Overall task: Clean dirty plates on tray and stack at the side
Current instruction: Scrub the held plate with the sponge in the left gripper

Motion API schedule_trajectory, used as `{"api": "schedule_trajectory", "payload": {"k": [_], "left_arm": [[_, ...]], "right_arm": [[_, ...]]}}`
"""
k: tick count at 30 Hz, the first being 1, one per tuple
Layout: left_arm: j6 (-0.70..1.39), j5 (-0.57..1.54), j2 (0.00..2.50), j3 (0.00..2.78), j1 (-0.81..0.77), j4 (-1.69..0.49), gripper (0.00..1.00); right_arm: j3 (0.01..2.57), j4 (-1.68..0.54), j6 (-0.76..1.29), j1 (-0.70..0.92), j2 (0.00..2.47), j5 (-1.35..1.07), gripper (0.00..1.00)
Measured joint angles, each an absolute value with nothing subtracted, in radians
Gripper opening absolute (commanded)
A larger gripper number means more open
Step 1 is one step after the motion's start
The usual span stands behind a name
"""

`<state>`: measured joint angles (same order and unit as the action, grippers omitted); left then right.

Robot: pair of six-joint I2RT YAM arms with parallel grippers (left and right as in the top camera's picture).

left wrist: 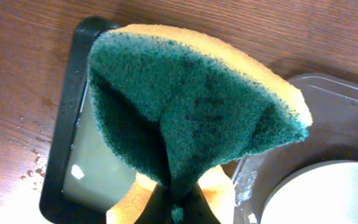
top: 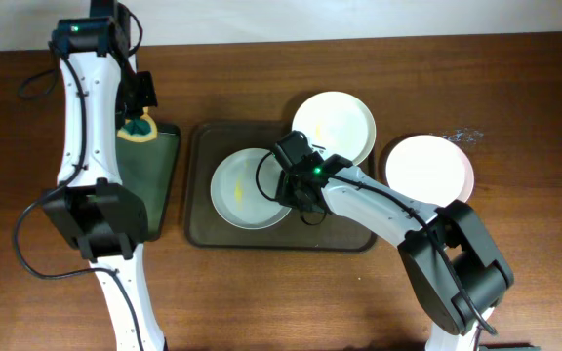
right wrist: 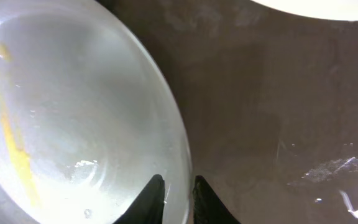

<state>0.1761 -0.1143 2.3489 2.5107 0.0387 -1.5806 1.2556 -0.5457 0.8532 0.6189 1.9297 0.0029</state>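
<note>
A pale grey-blue plate with a yellow smear lies on the left half of the dark brown tray. My right gripper is slightly open around its right rim: in the right wrist view one finger is inside the plate and one outside, fingertips. A cream plate rests over the tray's back right rim. A white plate lies on the table to the right. My left gripper is shut on a folded green-yellow sponge, fingertips.
A small black tray lies left of the brown tray, under the sponge; it shows wet in the left wrist view. Water drops mark the wooden table at the back right. The brown tray's floor is wet.
</note>
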Motion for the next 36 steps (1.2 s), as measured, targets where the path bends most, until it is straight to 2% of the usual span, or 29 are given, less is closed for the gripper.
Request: {"api": "schedule_trajectory", "payload": {"k": [1,4,6,12,17,21,25,28,32,36], "left_arm": [[0.176,-0.111,2.349,2.511,0.032,-1.580,0.00],[0.167,-0.075,2.349,2.511,0.013,-1.580,0.00],[0.126,-0.010,2.349,2.511,-0.005,-1.579,0.00],[0.073,0.073,2.349,2.510,-0.087,-1.591,0.00],[0.052,0.079,2.349,2.407,-0.117,-1.593,0.00],[0.010,0.097,2.350,2.196,-0.210,-1.530,0.00],[0.020,0.102,2.328,1.988,-0.267,-1.337,0.00],[0.047,0.102,2.174,1.822,-0.244,-1.218,0.00],[0.085,0.107,1.959,1.505,-0.236,-0.894,0.00],[0.099,0.125,1.944,1.297,-0.302,-0.730,0.00]], "right_arm": [[1.256,-0.539,0.835,0.617,1.930,0.003,0.43],[1.256,-0.536,0.754,0.585,1.930,-0.004,0.41],[1.256,-0.521,0.709,0.557,1.930,-0.023,0.27],[1.261,-0.489,0.671,0.546,1.989,-0.088,0.04],[1.264,-0.470,0.671,0.546,1.993,-0.105,0.04],[1.264,-0.472,0.671,0.546,1.993,-0.118,0.04],[1.266,-0.484,0.669,0.543,1.993,-0.126,0.04],[1.267,-0.489,0.664,0.542,1.993,-0.132,0.04],[1.268,-0.492,0.657,0.540,1.993,-0.136,0.04],[1.268,-0.501,0.654,0.539,1.993,-0.141,0.04]]}}
